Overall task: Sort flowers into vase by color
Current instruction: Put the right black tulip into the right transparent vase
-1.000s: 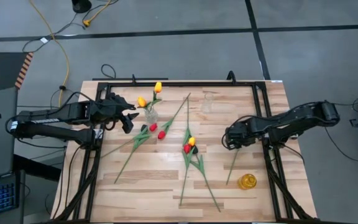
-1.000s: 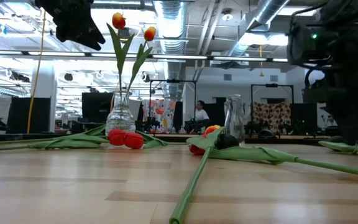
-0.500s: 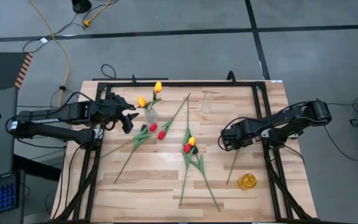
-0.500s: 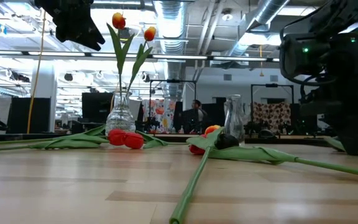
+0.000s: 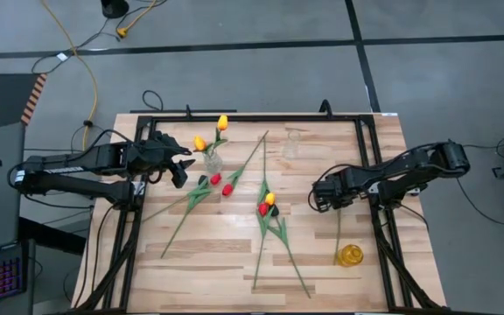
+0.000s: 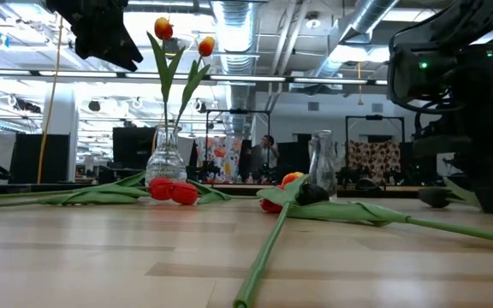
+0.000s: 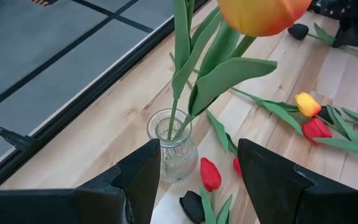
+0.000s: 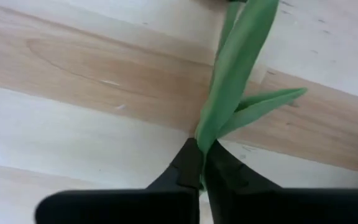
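On the tabletop (image 5: 234, 262), most flowers (image 5: 265, 219) lie loose around the centre; only two yellow tulips (image 5: 221, 122) stand in the vase (image 5: 212, 162) at eleven o'clock. The second vase (image 5: 292, 144) is empty. At three o'clock the right hand (image 5: 320, 198) is clenched on a black tulip's stem (image 8: 225, 106). Left hand (image 5: 182, 164) waits released beside the vase. No writing is readable.

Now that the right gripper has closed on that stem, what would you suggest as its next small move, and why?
Probably lift straight up: the right gripper is shut on the green stem, which lies on the table, and its black head must clear the wood before travelling.
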Motion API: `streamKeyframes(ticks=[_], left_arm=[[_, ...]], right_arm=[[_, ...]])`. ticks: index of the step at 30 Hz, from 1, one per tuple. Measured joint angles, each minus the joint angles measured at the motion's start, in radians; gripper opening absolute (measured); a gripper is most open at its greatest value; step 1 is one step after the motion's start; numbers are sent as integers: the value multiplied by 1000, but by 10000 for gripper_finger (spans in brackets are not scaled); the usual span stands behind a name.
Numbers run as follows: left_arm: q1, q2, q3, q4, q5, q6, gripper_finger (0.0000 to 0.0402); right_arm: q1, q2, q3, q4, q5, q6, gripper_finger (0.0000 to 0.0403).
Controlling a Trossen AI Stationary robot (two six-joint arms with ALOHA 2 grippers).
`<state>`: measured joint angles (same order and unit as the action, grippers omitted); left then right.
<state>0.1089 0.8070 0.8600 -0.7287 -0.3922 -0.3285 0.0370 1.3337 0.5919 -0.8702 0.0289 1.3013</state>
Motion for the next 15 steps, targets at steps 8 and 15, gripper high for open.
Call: streamKeyframes(ticks=[8, 15], left_arm=[[0, 0, 0, 0, 23, -2, 202], [0, 0, 0, 0, 23, -2, 202]], right_arm=[[1, -98, 0, 23, 62, -20, 37], [0, -218, 1, 103, 128, -54, 34]])
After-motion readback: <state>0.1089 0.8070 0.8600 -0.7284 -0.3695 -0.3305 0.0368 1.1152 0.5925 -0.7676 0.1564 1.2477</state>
